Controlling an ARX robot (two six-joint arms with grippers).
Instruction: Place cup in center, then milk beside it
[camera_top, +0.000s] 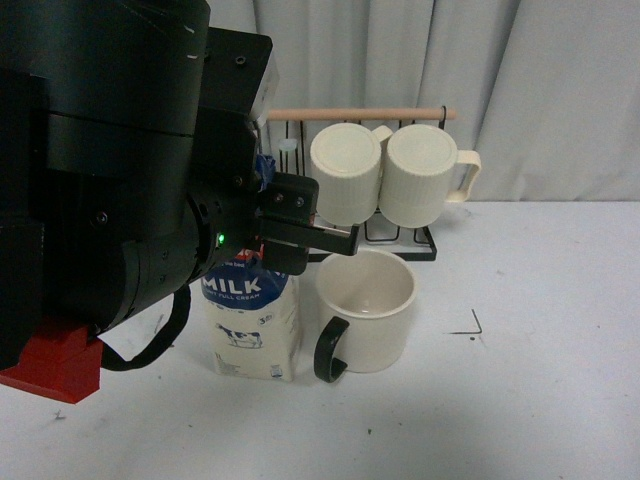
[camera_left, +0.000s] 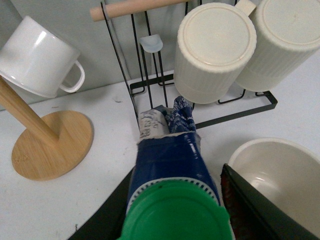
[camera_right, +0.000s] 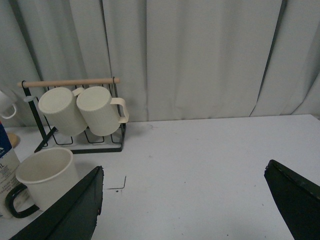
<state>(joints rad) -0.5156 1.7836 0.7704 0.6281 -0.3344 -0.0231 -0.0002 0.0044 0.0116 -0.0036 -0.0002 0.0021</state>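
Milk carton, blue-topped and green-capped, stands at nine o'clock of the cream black-handled cup, straddled by the opening left gripper; the right gripper gapes empty. Retreating unreleased could topple it.

Matte black throughout, bulky and rounded.

Left arm of stacked drum housings and a boxy wrist, dotted with small dark screws; green light glowing near the wrist; looped black cable underneath, beside a white slip and a red block. Left gripper black and angular, with a reddish strip along the inside of one finger. Right gripper with two flat black wedge fingers, plain and unmarked.
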